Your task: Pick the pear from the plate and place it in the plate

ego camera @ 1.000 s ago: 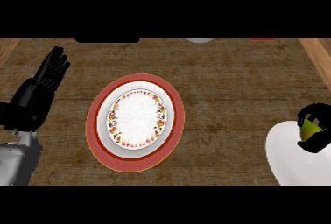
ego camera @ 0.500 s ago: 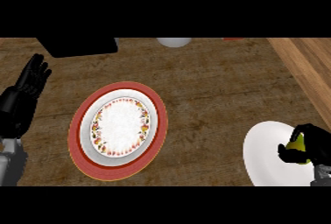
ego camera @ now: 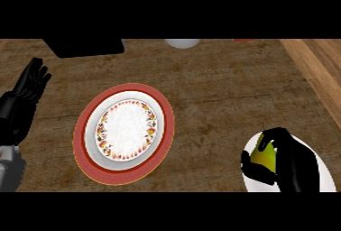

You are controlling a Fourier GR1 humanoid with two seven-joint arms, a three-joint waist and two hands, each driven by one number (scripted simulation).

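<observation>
Right hand (ego camera: 293, 164) has its fingers curled round the yellow-green pear (ego camera: 264, 155), over the plain white plate (ego camera: 320, 173) at the near right. Left hand (ego camera: 23, 97) rests open at the left edge, fingers straight. Between them lies the red-rimmed flowered plate (ego camera: 124, 131). At the far edge: a black box (ego camera: 83, 46) and a white bowl (ego camera: 182, 43).

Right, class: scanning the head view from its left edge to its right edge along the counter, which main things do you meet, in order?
Left hand → red-rimmed patterned plate → right hand curled round the pear, over the plain white plate.
</observation>
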